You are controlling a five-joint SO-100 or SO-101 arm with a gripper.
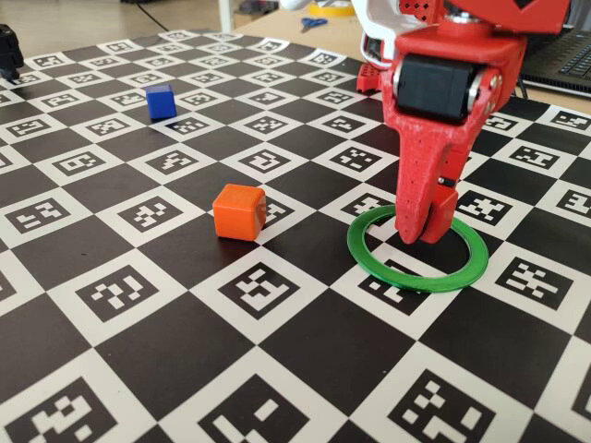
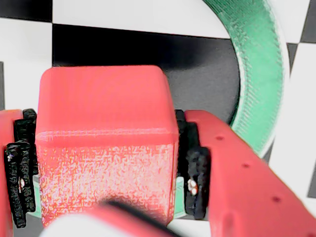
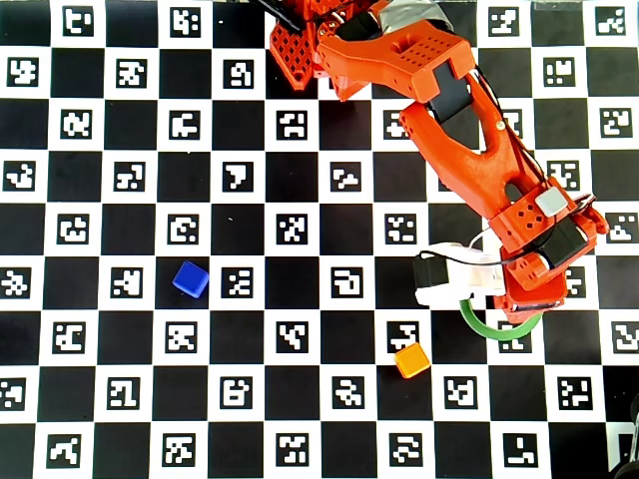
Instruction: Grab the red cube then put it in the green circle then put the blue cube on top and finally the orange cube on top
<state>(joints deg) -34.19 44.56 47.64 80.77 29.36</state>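
In the wrist view the red cube (image 2: 103, 148) fills the space between the black pads, and my gripper (image 2: 103, 121) is shut on it. The green circle (image 2: 261, 74) curves round to the right of and beyond the cube. The fixed view has my gripper (image 1: 425, 226) pointing down inside the green circle (image 1: 416, 277), tips at the mat; its fingers mostly hide the cube there. The orange cube (image 1: 239, 211) sits on the mat left of the ring. Further back on the left is the blue cube (image 1: 161, 101). From overhead, the arm covers much of the green circle (image 3: 479, 324).
A black-and-white checkerboard mat (image 1: 277, 369) with printed markers covers the table. The arm's base (image 3: 300, 50) stands at the far edge. Overhead, the orange cube (image 3: 411, 360) lies just below and left of the ring and the blue cube (image 3: 190, 279) is far to the left.
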